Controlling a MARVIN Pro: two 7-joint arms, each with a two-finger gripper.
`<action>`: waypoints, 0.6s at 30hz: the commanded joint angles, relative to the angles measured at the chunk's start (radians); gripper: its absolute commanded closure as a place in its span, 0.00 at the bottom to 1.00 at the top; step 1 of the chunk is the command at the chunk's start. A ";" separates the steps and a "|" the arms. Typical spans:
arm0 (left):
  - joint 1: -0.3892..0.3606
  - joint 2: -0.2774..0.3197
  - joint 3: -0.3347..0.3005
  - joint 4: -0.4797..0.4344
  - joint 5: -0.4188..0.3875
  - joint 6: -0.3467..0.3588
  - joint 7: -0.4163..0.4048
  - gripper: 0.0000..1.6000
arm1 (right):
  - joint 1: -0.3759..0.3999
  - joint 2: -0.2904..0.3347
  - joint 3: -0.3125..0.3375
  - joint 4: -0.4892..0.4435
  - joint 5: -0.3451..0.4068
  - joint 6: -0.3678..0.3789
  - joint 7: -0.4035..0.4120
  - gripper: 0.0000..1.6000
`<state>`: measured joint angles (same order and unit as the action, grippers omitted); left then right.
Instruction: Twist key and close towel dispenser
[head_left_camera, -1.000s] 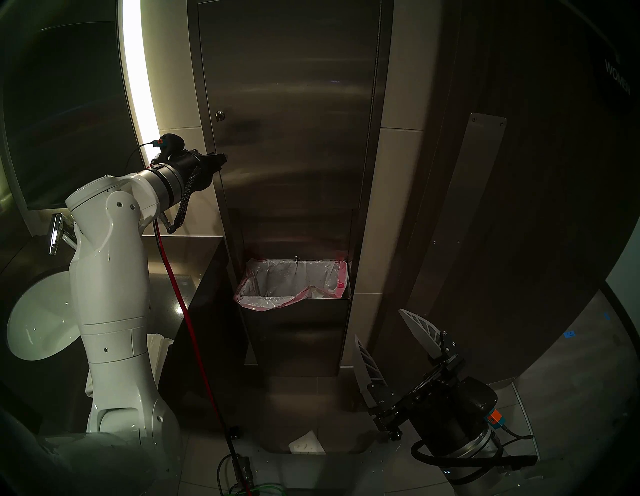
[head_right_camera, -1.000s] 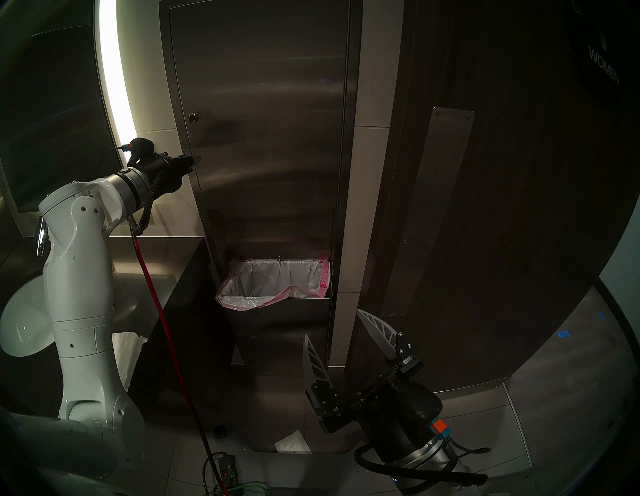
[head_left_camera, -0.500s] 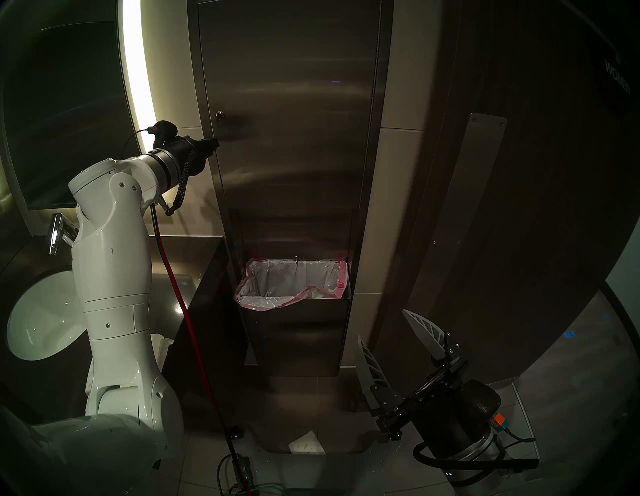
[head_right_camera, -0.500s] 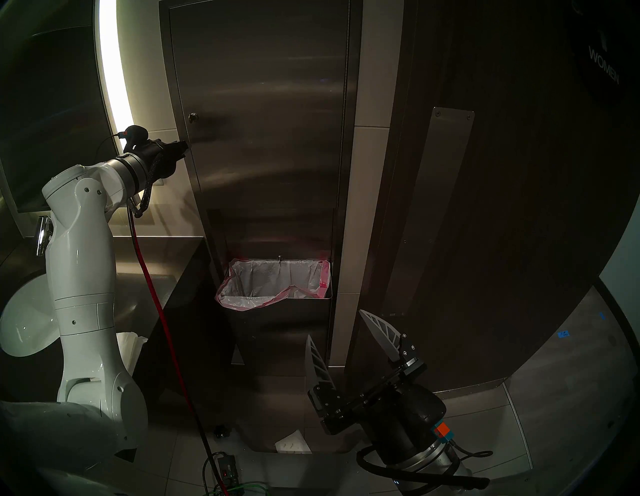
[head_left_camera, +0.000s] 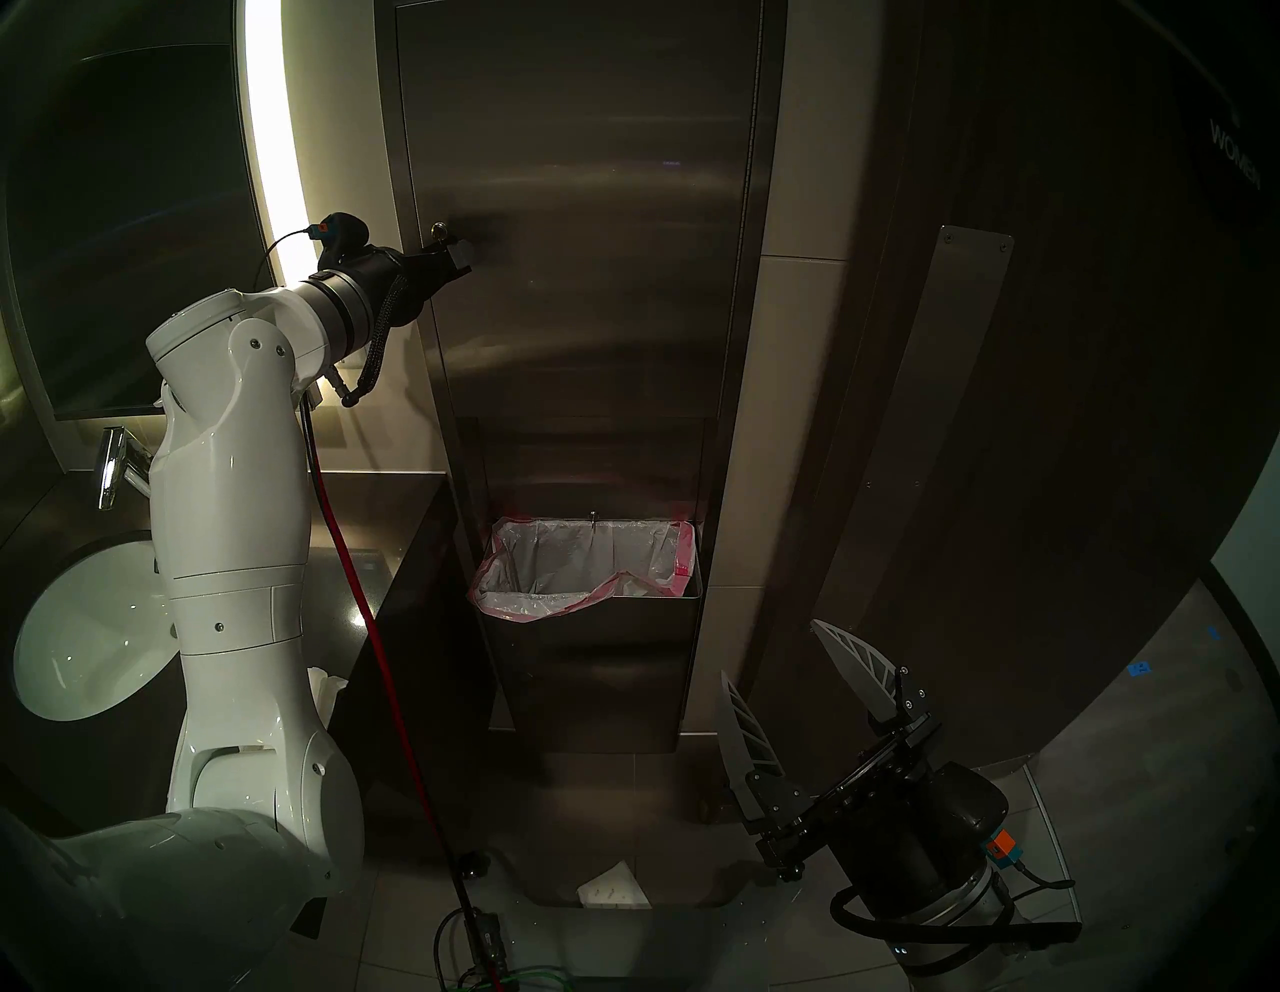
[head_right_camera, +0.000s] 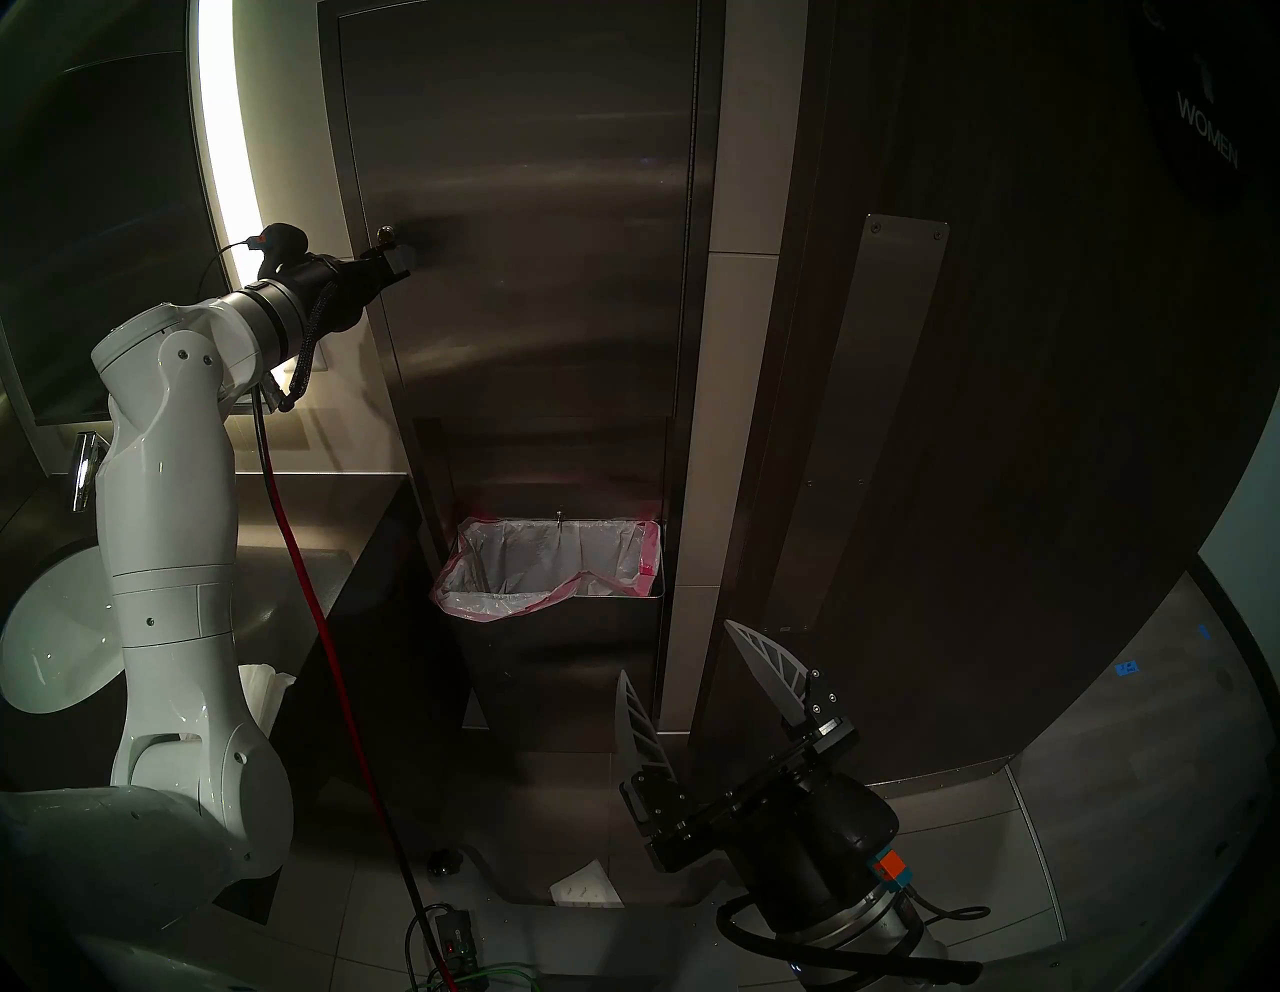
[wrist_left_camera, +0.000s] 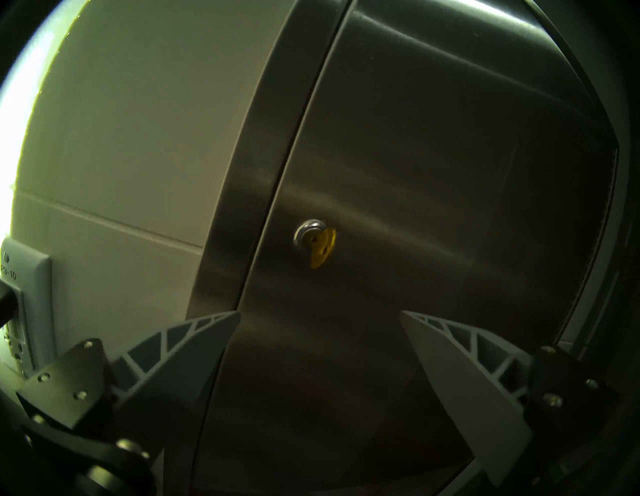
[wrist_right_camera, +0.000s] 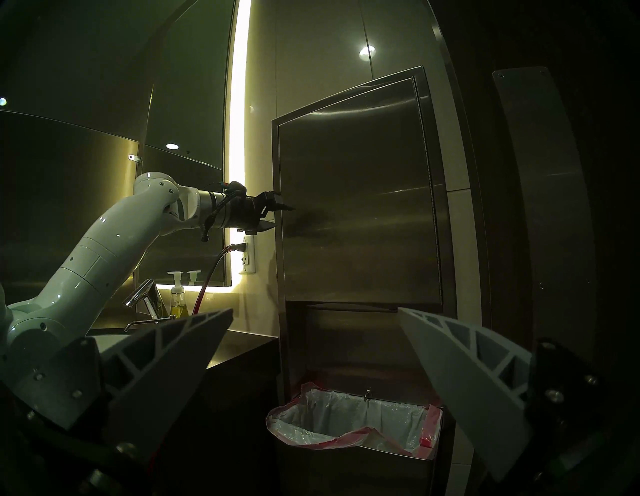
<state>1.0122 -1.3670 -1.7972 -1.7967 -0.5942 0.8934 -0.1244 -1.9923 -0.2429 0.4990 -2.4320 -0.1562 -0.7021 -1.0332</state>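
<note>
The towel dispenser (head_left_camera: 589, 242) is a tall steel cabinet, and its long door (wrist_left_camera: 433, 207) lies flush with the frame. A small brass key (wrist_left_camera: 320, 247) sticks out of the round silver lock disc (wrist_left_camera: 307, 231) near the door's left edge; it also shows in the head view (head_left_camera: 438, 231). My left gripper (wrist_left_camera: 320, 312) is open and empty, close in front of the door just below the key (head_left_camera: 457, 253). My right gripper (head_left_camera: 770, 651) is open and empty, low by the cabinet's bottom right. The pink-rimmed bin liner (head_left_camera: 589, 568) sits in the lower bin. The paper towels are hidden.
A dark counter (head_left_camera: 388, 526) with a white sink (head_left_camera: 76, 637) and faucet (head_left_camera: 114, 471) lies left of the cabinet. A wall outlet (wrist_left_camera: 27, 304) and red cable (head_left_camera: 367, 609) are by my left arm. A dark wooden door with a steel push plate (head_left_camera: 956, 415) stands on the right.
My left gripper has risen along the door's left edge and moved in, from well below the lock to just under the key. My right gripper has drifted slightly to the right.
</note>
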 joint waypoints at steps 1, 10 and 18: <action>-0.047 0.018 0.011 0.001 0.008 -0.020 -0.007 0.00 | -0.002 0.003 0.003 -0.012 -0.024 0.003 -0.008 0.00; -0.078 0.063 0.057 0.023 0.049 -0.047 -0.022 0.00 | -0.009 0.004 0.004 -0.012 -0.037 0.003 -0.020 0.00; -0.101 0.084 0.087 0.049 0.075 -0.070 -0.041 0.00 | -0.016 0.003 0.004 -0.012 -0.048 0.004 -0.029 0.00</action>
<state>0.9612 -1.3075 -1.7241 -1.7558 -0.5307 0.8513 -0.1495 -2.0068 -0.2400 0.5017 -2.4321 -0.1841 -0.7019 -1.0590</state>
